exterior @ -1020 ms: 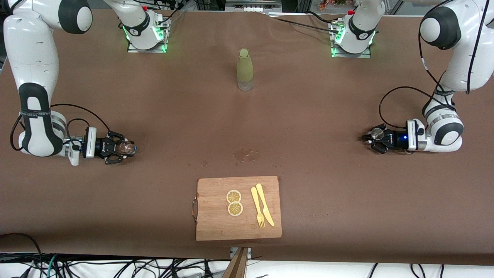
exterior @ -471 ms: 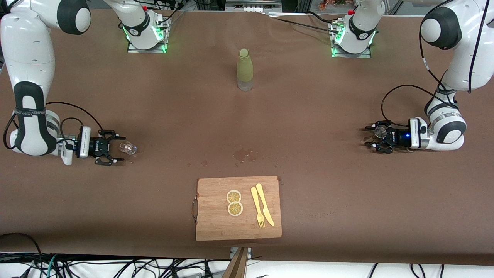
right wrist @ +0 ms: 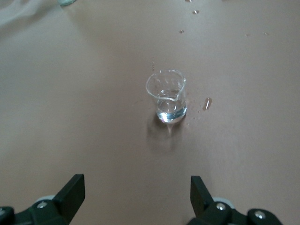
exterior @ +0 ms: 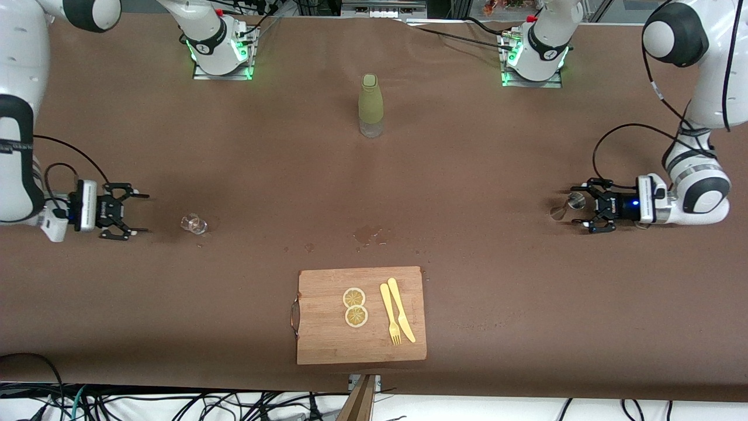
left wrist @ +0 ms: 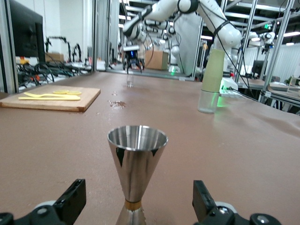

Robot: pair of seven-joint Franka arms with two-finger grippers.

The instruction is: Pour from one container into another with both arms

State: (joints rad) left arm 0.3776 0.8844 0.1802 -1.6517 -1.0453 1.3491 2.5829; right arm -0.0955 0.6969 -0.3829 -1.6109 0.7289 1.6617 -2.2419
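1. Front view first: a green bottle is seen upright mid-table near the bases, and a cutting board carrying lemon slices, a fork and a knife is set at the camera edge.
2. Wet spots are spotted on the table between bottle and board.
3. The left gripper is held low with fingers spread wide, a steel jigger standing free between its tips.
4. The right gripper is parted too, well apart from the small glass beaker.
5. A little clear liquid in the beaker is revealed only by the right wrist view.
6. Open cloth is left around both vessels.
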